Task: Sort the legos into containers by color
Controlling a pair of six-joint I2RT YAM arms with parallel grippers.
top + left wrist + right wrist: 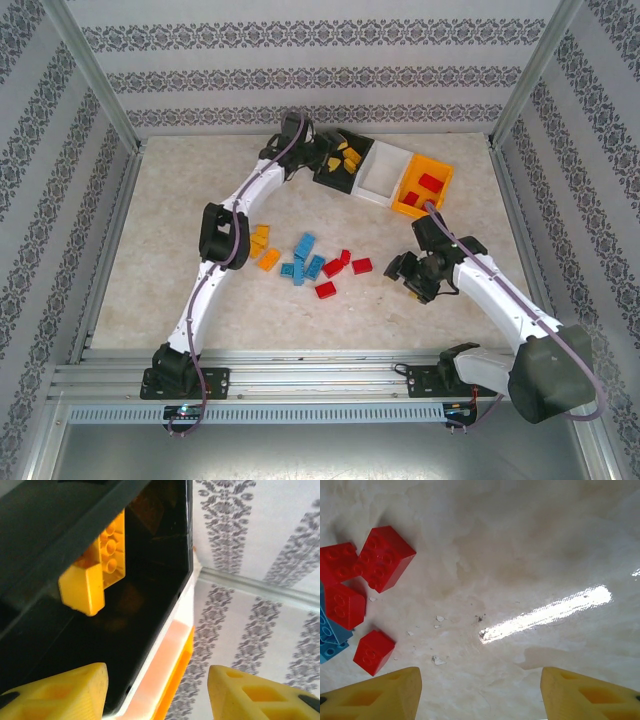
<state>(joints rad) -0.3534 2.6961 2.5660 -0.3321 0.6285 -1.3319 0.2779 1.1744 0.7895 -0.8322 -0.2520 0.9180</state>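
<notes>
While left claw [157,692] hangs open at blk bin [150,580], yel legos [95,575] lie inside.

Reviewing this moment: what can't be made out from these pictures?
- Top view: the left tool covers part of the black bin, so its yellow legos cannot be counted.
- Left wrist view: the white bin and orange bin are slivers past the black wall; contents hidden.
- Right wrist view: the blue legos are cut off by the left edge.
</notes>
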